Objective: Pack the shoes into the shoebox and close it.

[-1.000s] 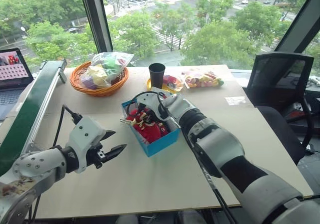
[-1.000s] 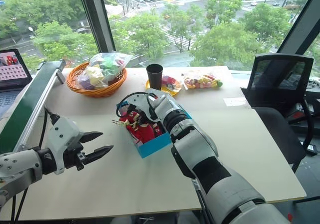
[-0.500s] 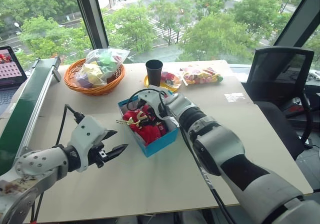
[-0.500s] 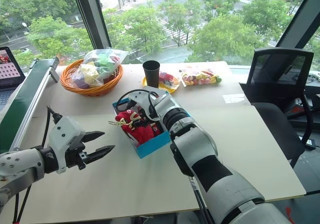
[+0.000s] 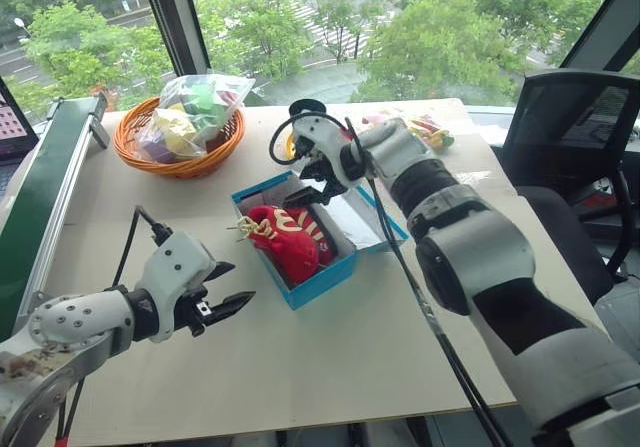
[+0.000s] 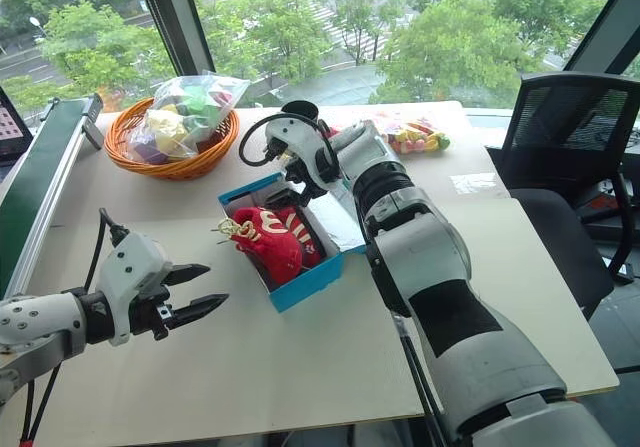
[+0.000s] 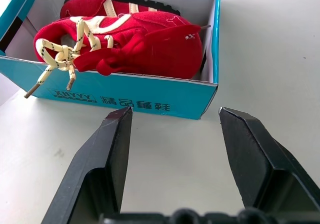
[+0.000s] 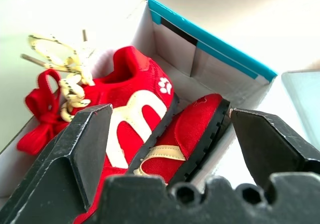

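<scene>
With both shoes (image 5: 285, 239) lying in the shoebox (image 5: 322, 279), our right gripper (image 5: 312, 172) hung empty, fingers apart, above it; our left gripper (image 5: 222, 301) waited spread beside; reaching back into the box with the right came next.

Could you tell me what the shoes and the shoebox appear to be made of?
The shoes look like red suede or felt-like fabric: matte and fuzzy, with woven cream laces and black, apparently rubber soles. The shoebox looks like thin cardboard: printed turquoise outside, plain white inside, with thin walls creased at the corners.
</scene>
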